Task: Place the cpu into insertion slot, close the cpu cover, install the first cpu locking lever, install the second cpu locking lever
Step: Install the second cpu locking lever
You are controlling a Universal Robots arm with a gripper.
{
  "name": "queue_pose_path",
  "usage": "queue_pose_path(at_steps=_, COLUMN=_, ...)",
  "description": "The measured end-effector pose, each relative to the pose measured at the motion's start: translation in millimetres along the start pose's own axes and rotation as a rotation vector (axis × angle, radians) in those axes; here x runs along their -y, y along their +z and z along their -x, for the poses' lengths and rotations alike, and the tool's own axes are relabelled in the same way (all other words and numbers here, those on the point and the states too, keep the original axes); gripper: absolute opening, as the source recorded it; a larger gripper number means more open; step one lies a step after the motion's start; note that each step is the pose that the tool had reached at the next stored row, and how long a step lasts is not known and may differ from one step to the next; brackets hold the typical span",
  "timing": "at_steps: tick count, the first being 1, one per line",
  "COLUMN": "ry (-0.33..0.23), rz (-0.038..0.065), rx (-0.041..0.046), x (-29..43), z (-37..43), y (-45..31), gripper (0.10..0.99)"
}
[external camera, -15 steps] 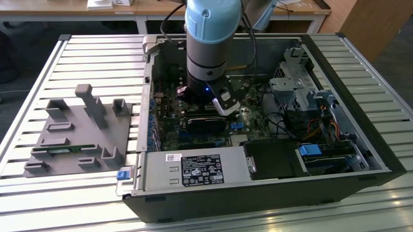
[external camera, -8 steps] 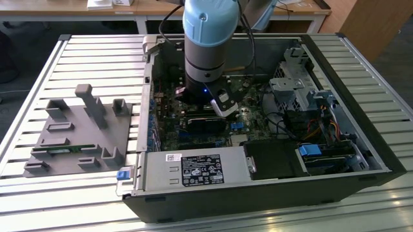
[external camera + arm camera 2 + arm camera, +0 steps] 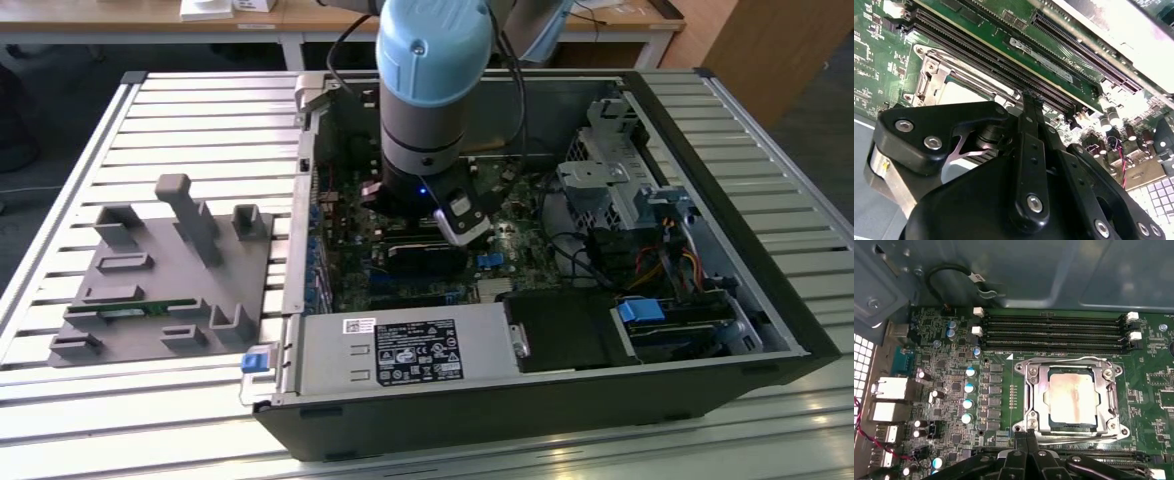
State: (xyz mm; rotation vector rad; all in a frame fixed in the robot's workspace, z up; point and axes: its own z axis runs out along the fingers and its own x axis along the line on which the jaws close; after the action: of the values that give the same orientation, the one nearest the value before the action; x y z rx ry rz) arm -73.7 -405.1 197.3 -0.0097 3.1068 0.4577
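First wrist view — cpu cover (image 3: 1071, 395) down over cpu (image 3: 1072, 396), memory slots (image 3: 1054, 332) beside, gripper (image 3: 1027, 437) narrow.

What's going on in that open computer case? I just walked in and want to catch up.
A robot arm is reaching into the open computer case, working at the motherboard's insertion slot. The cpu already sits in it, and the cpu cover lies closed over it, framing the chip. The pincer hangs right beside the slot's edge, holding nothing.
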Motion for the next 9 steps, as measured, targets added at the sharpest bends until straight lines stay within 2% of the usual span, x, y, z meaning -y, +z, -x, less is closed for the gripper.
queue_pose_path(at_steps=9, ry=0.0, rz=0.025, rx=0.0001, x=1.4, z=-0.2, y=4.5, gripper=0.122)
